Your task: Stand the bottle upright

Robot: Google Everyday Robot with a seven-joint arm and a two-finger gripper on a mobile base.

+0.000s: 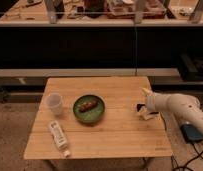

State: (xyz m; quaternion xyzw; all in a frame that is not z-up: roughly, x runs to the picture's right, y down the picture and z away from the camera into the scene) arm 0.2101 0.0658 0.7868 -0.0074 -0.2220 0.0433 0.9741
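Arm in from right, gripper [143,108] high over table [120,136] near its right edge; grip: cannot tell; bottle [58,137] lying flat.

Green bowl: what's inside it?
One brownish-red piece of food lies in the green bowl; the bowl floor beneath it is hidden. The bottle lies outside, on the table; the gripper is near the table's right edge.

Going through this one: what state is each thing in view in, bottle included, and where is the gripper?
bottle: lying on its side near the table's front left corner, not held.
cup: upright, open end up, beside the plate.
plate: flat on the table, a brownish piece of food on it.
gripper: at the table's right side, far from the bottle.
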